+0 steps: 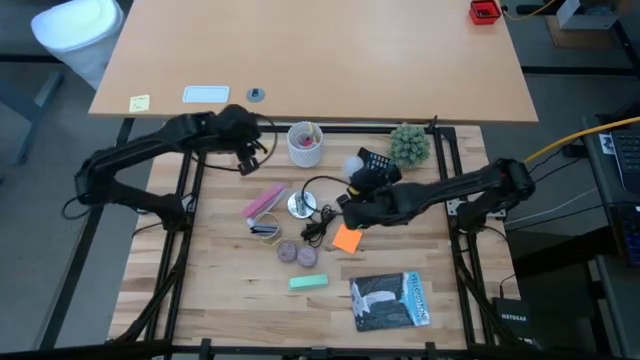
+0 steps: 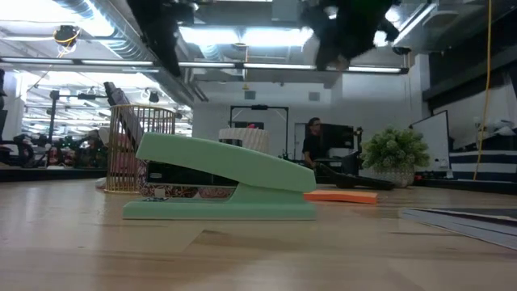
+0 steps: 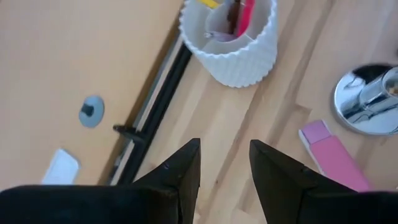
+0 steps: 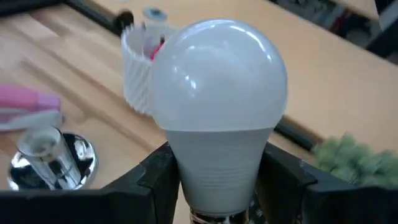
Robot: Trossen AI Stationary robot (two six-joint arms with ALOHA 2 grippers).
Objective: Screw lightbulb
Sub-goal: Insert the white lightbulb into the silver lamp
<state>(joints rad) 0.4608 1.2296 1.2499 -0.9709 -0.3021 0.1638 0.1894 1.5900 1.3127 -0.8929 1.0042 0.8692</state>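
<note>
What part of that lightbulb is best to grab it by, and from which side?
By the tapered neck below the dome, as the right gripper does now: one finger on each side of the lightbulb, coming from the base end. The neck is narrower and straighter than the slippery dome, and this leaves the screw base uncovered, which must stay free for the socket.

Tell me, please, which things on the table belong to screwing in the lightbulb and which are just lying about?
Job: lightbulb, clamped in the right gripper; silvery socket with black cord.

Lying about: white cup, pink stapler, green stapler, orange notes, plant, booklet.
</note>
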